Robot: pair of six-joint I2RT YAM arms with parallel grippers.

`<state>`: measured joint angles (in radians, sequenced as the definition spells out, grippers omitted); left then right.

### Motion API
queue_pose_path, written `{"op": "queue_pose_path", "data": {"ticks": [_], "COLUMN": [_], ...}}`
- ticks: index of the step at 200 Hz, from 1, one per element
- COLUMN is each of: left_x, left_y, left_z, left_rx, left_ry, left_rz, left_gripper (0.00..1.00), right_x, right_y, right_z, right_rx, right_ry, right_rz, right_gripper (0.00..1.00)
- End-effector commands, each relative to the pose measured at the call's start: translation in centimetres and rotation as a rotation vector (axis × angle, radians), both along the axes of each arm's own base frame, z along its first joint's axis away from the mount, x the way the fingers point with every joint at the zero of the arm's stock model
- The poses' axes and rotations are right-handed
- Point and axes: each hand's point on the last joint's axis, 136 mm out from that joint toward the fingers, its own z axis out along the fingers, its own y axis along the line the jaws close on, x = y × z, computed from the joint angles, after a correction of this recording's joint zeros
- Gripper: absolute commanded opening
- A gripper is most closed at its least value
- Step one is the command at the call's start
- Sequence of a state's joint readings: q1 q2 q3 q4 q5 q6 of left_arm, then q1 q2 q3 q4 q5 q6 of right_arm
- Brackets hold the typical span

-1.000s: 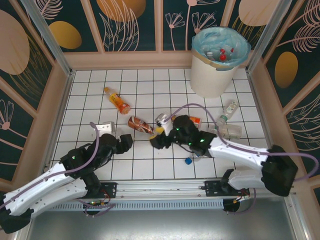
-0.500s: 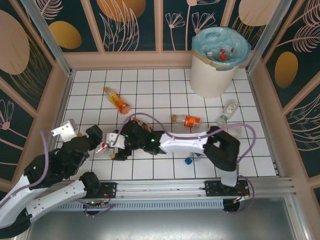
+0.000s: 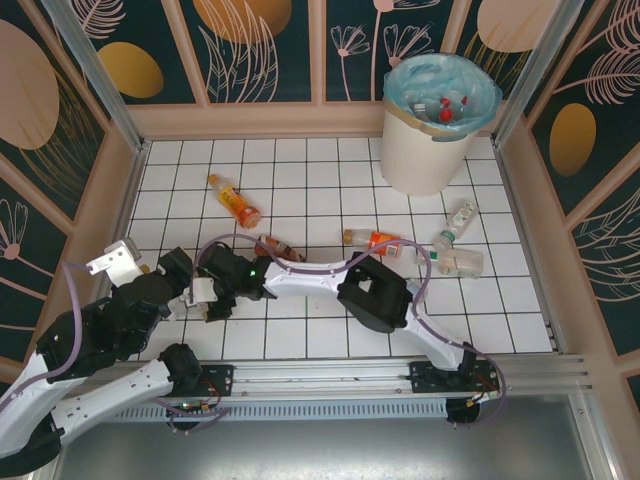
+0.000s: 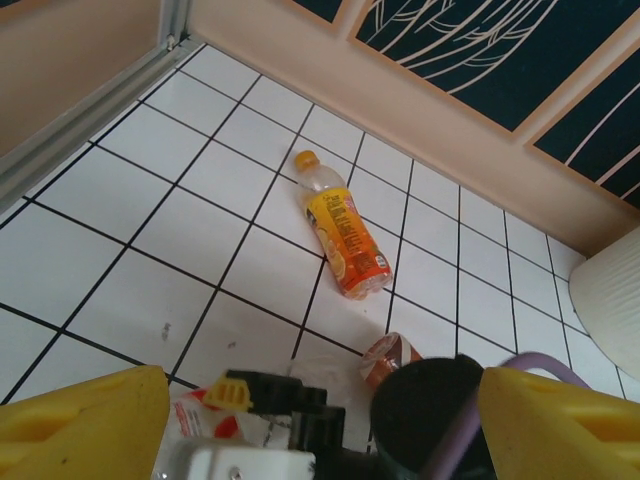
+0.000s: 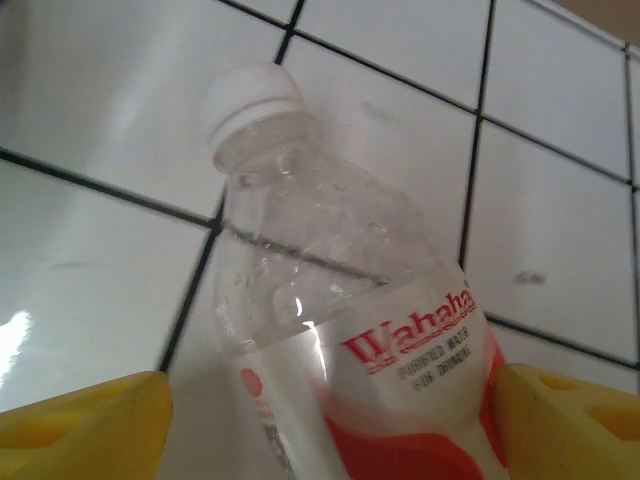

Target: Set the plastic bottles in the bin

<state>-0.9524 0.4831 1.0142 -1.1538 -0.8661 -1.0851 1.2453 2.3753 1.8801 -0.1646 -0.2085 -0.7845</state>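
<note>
Top view, bin: we find the bin (image 3: 428, 150) at upper right, with plastic bottles (image 3: 374, 240) lying loose at mid-frame.
Top view, grippers: the right gripper (image 3: 210, 300) sits at lower left, just beside the left gripper (image 3: 178, 280).
Left wrist view: we see the left gripper's fingers (image 4: 80, 420) spread wide, holding nothing.
Right wrist view: the right gripper's jaws stand apart astride the Wahaha bottle (image 5: 350, 330). We cannot tell whether they touch it.

The clear bottle (image 5: 340, 330) wore a white cap and red label; the second bottle (image 4: 342, 238) showed orange, the tiles (image 4: 120, 210) white with black lines.
</note>
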Motion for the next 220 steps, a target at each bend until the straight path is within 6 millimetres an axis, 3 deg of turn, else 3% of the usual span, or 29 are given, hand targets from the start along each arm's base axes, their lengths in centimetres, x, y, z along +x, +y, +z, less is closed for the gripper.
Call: {"op": "queue_pose_path", "data": {"ticks": [1,58,89,132,156,182,205,220], "left_x": [0.1,1.2,1.7,2.2,2.6,3.1,3.2,3.2], "left_y": [0.1,-1.7,-2.6,-3.5,-4.3,-6.0,-7.9,-10.6], "left_z": [0.7,0.8,0.9,0.8,1.0,3.5,6.6,8.5], "left_rx": [0.026,0.054,0.064,0.084,0.098,0.067,0.038,0.030], "left_ry": [-0.013,-0.020,-0.024,-0.020,-0.030,-0.110,-0.203,-0.263], "left_rz": [-0.004,-0.043,-0.061,-0.079,-0.107,-0.184,-0.283,-0.415], "left_gripper": [0.81,0.81,0.81,0.81,0.82,0.84,0.84,0.84], "right_x": [0.0,2.4,2.2,1.0,0.4,0.4,1.8,2.0], "right_y": [-1.5,-5.5,-7.6,-12.5,-14.4,-16.4,-20.5,-23.6], "right_z": [-3.9,-5.4,-3.6,-1.8,1.6,8.9,14.5,17.7], "right_rx": [-0.168,-0.298,-0.302,-0.290,-0.176,0.113,0.371,0.522], "right_ry": [-0.022,-0.054,-0.008,0.087,0.211,0.436,0.595,0.621], "right_rz": [0.007,-0.123,-0.192,-0.308,-0.383,-0.444,-0.512,-0.506], "right_gripper": [0.83,0.77,0.69,0.68,0.64,0.59,0.54,0.54]}}
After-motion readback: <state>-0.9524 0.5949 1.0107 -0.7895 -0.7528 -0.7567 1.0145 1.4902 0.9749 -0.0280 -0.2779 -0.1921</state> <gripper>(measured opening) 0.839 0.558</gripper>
